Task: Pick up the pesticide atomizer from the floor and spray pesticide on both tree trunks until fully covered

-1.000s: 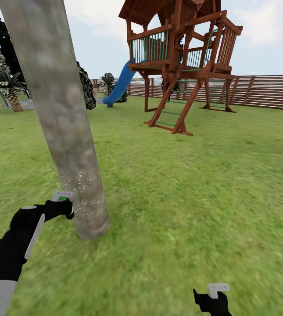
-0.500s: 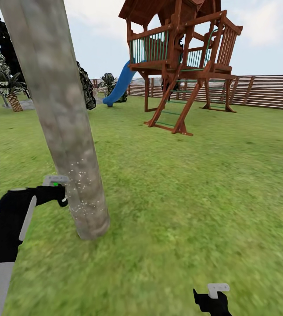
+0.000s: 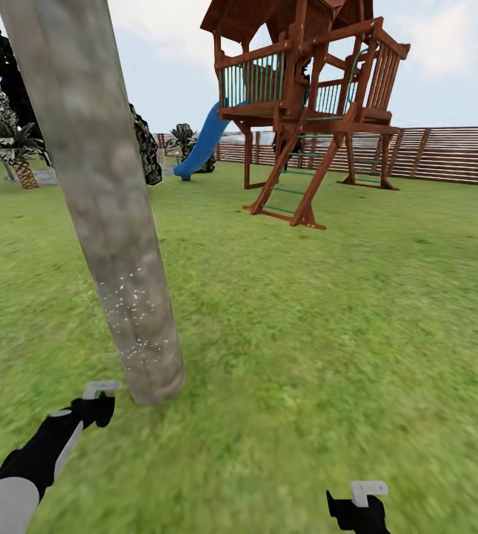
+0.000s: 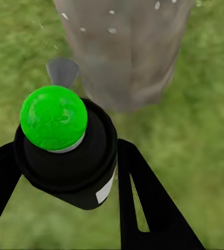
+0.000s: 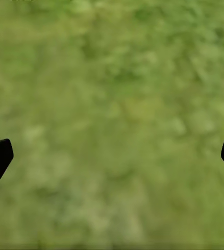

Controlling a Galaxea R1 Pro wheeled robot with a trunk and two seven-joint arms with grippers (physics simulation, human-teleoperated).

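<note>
The atomizer (image 4: 65,151), black with a green knob on top, sits clamped between the two fingers of the left gripper (image 3: 96,406), low over the grass (image 3: 327,326) and just beside the foot of the trunk (image 3: 105,222). Its grey nozzle points at the bark. White specks (image 3: 131,308) dot the lower trunk. The right gripper (image 5: 112,156) hangs spread wide over grass, holding nothing. A wooden play tower (image 3: 305,96) stands far behind.
</note>
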